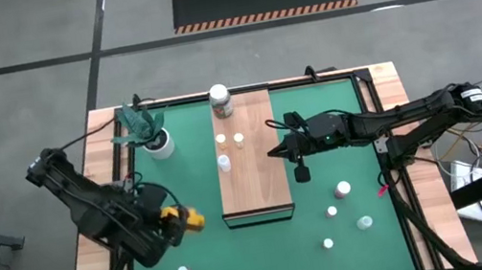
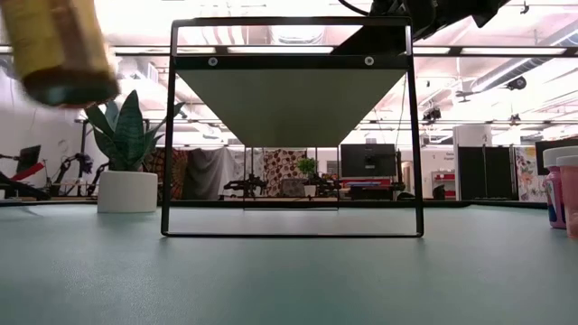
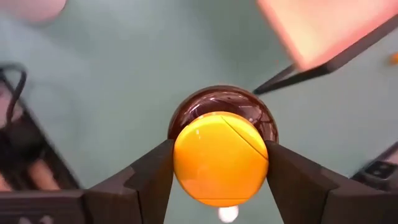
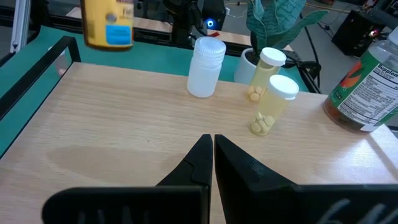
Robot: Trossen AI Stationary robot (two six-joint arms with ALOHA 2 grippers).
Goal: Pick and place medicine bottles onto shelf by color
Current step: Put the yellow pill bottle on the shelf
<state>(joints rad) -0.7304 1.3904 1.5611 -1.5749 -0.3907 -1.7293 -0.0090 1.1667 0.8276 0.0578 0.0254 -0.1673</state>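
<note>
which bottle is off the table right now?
The amber yellow-lidded jar, gripped in the left gripper above the green mat. The other bottles stand on the shelf or mat.

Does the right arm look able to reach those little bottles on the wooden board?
Probably yes: the right gripper, shut and empty, hovers at the shelf edge, and bare board lies between it and the small bottles.
</note>
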